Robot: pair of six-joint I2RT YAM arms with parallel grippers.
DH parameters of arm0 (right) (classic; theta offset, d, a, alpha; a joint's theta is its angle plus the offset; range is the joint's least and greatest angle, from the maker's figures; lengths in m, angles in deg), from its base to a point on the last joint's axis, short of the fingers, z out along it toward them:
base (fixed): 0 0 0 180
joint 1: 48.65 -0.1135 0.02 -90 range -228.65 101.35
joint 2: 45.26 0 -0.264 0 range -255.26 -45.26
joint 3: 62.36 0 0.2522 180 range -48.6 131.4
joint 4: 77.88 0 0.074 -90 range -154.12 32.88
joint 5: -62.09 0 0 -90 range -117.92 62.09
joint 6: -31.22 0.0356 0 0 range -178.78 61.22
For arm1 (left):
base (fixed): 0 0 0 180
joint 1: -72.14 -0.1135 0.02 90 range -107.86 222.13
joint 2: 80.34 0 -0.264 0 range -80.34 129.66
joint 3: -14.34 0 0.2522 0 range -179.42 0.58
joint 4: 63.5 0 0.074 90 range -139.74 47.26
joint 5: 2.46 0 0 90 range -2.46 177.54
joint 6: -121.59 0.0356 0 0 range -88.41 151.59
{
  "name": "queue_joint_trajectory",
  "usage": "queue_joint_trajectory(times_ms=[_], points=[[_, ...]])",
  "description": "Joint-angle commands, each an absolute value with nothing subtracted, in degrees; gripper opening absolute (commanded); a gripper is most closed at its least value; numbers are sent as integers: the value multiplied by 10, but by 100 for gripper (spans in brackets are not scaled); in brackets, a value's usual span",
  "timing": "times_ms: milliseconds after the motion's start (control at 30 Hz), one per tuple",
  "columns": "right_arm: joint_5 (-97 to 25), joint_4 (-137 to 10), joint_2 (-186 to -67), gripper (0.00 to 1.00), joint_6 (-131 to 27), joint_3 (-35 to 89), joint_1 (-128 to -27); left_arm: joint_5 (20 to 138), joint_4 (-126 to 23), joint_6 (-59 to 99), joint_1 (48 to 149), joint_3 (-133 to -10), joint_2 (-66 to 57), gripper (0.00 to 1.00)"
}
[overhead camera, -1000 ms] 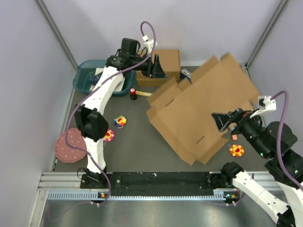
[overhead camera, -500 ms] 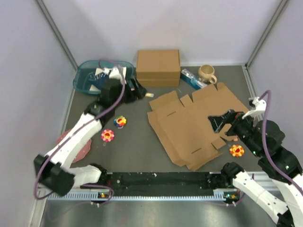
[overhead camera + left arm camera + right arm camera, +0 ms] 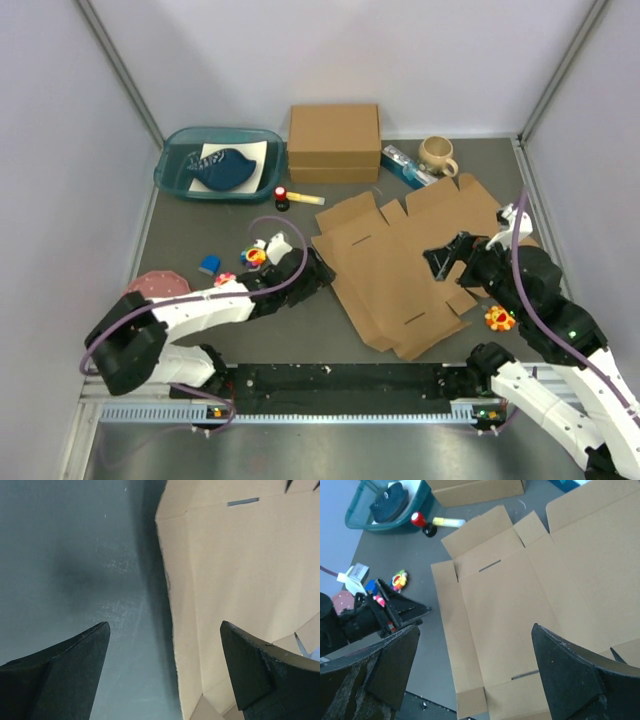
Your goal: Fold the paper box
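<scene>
The paper box (image 3: 395, 268) is laid flat on the bench (image 3: 300, 338), with the left gripper (image 3: 322, 274) held at its left edge

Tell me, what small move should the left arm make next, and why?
Probably ease the open left gripper forward onto the left edge of the paper box. The sheet lies flat and unfolded, and that edge sits between the gripper's spread jaws, so a flap could be lifted.
</scene>
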State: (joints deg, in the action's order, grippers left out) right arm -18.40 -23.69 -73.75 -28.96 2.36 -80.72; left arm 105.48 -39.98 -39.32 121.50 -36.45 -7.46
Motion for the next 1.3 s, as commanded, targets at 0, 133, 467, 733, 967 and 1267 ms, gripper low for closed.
queue_joint_trajectory(times_ms=[0,133,467,733,967,1267], points=[[-196,-269,-745,95,-276,13,-805,1021,-552,-456,1222,-331,-30,96],[-187,-269,-743,96,-278,11,-805,1003,-586,-444,1240,-341,28,88],[-183,-268,-750,95,-283,8,-804,928,-670,-396,1242,-356,112,14],[-191,-246,-729,95,-288,64,-804,981,-501,-136,1231,-456,-111,0],[-232,-241,-727,95,-312,139,-804,926,-261,123,1205,-708,-122,0],[-344,-242,-717,94,-333,222,-803,727,-83,225,1190,-888,-135,0]])
